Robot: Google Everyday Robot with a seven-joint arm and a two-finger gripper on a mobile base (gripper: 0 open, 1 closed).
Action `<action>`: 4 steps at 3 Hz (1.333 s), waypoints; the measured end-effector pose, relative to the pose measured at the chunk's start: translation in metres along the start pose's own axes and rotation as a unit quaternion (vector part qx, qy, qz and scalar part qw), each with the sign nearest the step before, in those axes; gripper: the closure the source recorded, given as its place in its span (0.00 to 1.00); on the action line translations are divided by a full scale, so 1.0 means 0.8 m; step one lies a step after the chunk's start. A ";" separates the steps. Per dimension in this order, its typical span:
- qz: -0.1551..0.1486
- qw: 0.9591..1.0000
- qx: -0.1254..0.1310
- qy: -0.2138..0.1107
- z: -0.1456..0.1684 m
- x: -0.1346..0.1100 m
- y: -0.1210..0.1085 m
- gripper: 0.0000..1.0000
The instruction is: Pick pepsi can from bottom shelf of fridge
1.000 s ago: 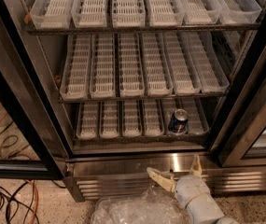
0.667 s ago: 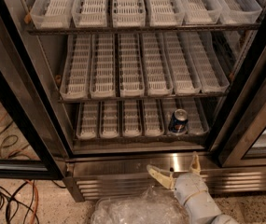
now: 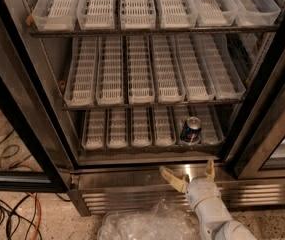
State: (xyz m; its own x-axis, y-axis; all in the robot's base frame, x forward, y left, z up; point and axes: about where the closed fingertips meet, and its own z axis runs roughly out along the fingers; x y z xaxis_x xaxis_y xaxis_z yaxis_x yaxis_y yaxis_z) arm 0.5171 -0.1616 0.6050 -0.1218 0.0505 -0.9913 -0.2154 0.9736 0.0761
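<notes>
**A:** Speckled floor [image 3: 12, 184] lies nearest us, with loose cables [image 3: 2, 214] at 8 o'clock and crumpled plastic [image 3: 142, 226] at 6 o'clock.

**B:** And our gripper [image 3: 186, 168]?

**A:** It hangs low at 5 o'clock, in front of the fridge [image 3: 122, 176] and its steel base, below the shelf lip. We see the fingers [image 3: 171, 176] spread wide with nothing between them.

**B:** Where do we find the can?

**A:** The can [image 3: 190, 130] stands upright on the bottom shelf [image 3: 132, 147]. That puts it at 12 o'clock from the gripper, in the fifth tray from the left and near the front edge. Two more shelves [image 3: 147, 101] of white trays rise behind and above it.

**B:** What could spoil our reach?

**A:** We judge the climb over the sill to be the risk. A finger could catch the shelf's front rail or a tray wall. A glancing touch could tip the can or push it back along its lane. The door frame [image 3: 262, 114] at 3 o'clock sits close, and the shelf above leaves us little headroom.

**B:** And how does the can look?

**A:** It has a blue body with a red and white mark, and a silver top with a pull tab. It is about as wide as its tray, so we expect tight clearance on both sides.
</notes>
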 end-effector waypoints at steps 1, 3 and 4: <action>0.004 1.000 0.024 -0.010 0.011 -0.007 -0.020 0.00; -0.018 0.999 0.039 -0.022 0.034 -0.015 -0.026 0.00; -0.018 0.999 0.039 -0.022 0.034 -0.015 -0.026 0.00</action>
State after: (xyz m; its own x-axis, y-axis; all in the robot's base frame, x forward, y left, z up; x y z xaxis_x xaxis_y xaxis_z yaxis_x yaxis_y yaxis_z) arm 0.5492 -0.1766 0.6124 -0.0730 0.0232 -0.9971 -0.1422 0.9893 0.0335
